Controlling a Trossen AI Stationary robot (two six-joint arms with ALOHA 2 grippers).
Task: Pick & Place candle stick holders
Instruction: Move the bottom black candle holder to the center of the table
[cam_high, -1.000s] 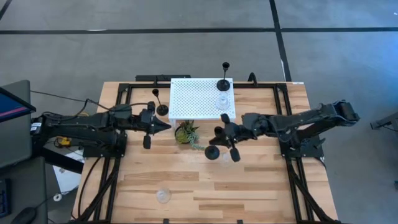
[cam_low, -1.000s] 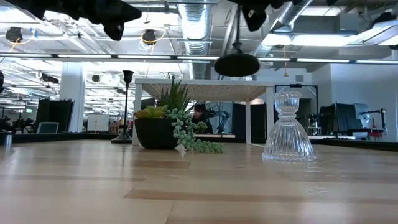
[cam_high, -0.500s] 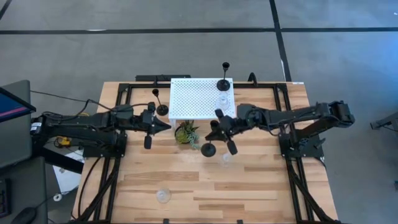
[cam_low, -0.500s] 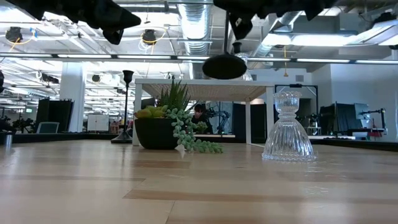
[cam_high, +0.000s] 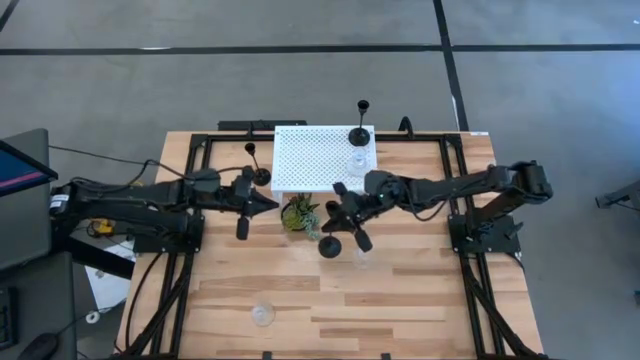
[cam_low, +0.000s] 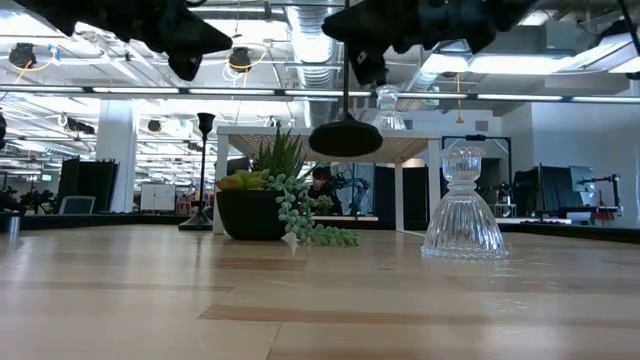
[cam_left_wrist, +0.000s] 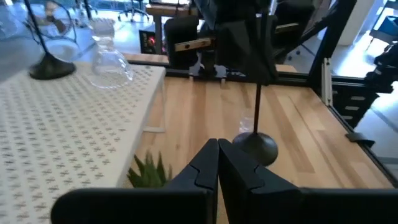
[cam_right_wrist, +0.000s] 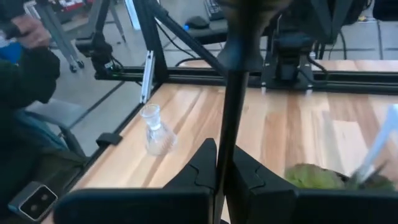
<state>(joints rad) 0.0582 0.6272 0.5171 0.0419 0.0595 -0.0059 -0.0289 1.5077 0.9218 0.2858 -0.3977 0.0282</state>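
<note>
My right gripper (cam_high: 337, 207) is shut on a black candle stick holder (cam_high: 329, 246) that hangs in the air just right of the green plant (cam_high: 300, 215). My left gripper (cam_high: 270, 203) is shut and empty, above the table left of the plant. A tall black holder (cam_high: 358, 133) and a clear glass one (cam_high: 357, 163) stand on the white perforated stand (cam_high: 310, 160). Another black holder (cam_high: 258, 175) stands on its base at the stand's left edge. One clear glass holder (cam_low: 463, 205) stands on the table under my right arm, and another (cam_high: 263, 315) stands near the front edge. My right gripper pinches the holder's thin stem (cam_right_wrist: 227, 134) between its two fingers, on the stem's upper part below the small cup (cam_right_wrist: 239, 53). The fingers come roughly level from the table's right and lie across the stem. The holder hangs upright, its round base (cam_low: 345, 138) down and clear of the table.
The plant's trailing leaves (cam_low: 315, 232) lie on the table close below the hanging base. The black frame rails (cam_high: 185, 270) run along both table sides. A person's sleeve (cam_right_wrist: 25, 71) shows beyond the table in the right wrist view. Bare wood (cam_high: 420, 310) lies at the front right.
My right gripper has carried the black holder toward the table's left edge, closer to the plant, and has sunk a little. The holder stays upright and clear of the table.
</note>
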